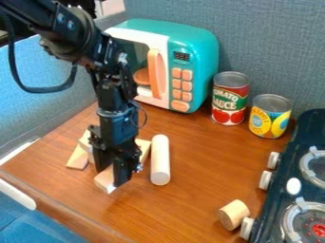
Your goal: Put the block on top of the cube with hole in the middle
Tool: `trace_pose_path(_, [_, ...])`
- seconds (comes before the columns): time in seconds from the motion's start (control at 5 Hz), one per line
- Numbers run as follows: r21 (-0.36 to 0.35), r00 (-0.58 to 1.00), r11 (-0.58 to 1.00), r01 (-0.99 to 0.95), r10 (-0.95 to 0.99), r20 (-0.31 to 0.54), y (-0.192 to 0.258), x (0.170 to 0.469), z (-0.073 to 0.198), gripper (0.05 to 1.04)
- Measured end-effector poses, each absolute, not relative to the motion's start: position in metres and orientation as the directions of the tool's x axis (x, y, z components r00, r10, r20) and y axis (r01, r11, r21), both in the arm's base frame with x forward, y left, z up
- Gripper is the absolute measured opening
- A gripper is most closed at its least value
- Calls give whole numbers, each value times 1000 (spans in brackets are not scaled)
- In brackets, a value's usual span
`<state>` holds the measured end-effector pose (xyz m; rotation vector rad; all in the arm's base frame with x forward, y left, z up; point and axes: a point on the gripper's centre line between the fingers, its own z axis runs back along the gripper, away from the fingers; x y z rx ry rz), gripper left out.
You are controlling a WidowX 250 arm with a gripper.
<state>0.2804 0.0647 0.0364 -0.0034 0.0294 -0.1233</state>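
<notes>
Student: Where is the hand?
Tutor: The black hand (110, 176) points down at the tabletop (196, 163), left of centre. Its fingers are apart; whether they are clamped on something, I cannot tell.
Student: And the task's block?
Tutor: A pale wooden block (103, 180) shows at the hand's near left; the hand partly hides it. Which piece is the holed cube cannot be made out.
Student: What crowds the hand?
Tutor: To its left, a flat wooden piece (77, 159). To its right, a long wooden cylinder (160, 160), lying near to far, borders the hand's right side.
Student: Farther out?
Tutor: At the far side, a teal toy microwave (203, 52); to its right, a red-and-green can (230, 99), then a yellow-and-blue can (270, 116). Near right, a short wooden cylinder (234, 213) lies beside the knobs of a dark toy stove (297, 163).
</notes>
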Motion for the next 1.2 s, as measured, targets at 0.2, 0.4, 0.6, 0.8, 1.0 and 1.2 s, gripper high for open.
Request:
trace_pose_path(0.2, [-12,996,996,86,-85,25,63,292,60,539])
trace_pose_path(0.4, [-2,997,999,32,-32,69,76,312,86,540])
trace_pose_path(0.6, [-8,998,998,-63,63,27,93,336,83,540])
trace_pose_path(0.8, [7,982,983,-186,186,-26,120,349,86,540])
trace_pose_path(1.0, [17,954,957,-289,290,-78,143,347,85,540])
trace_pose_path(1.2, [7,953,958,-287,287,-98,145,343,86,540])
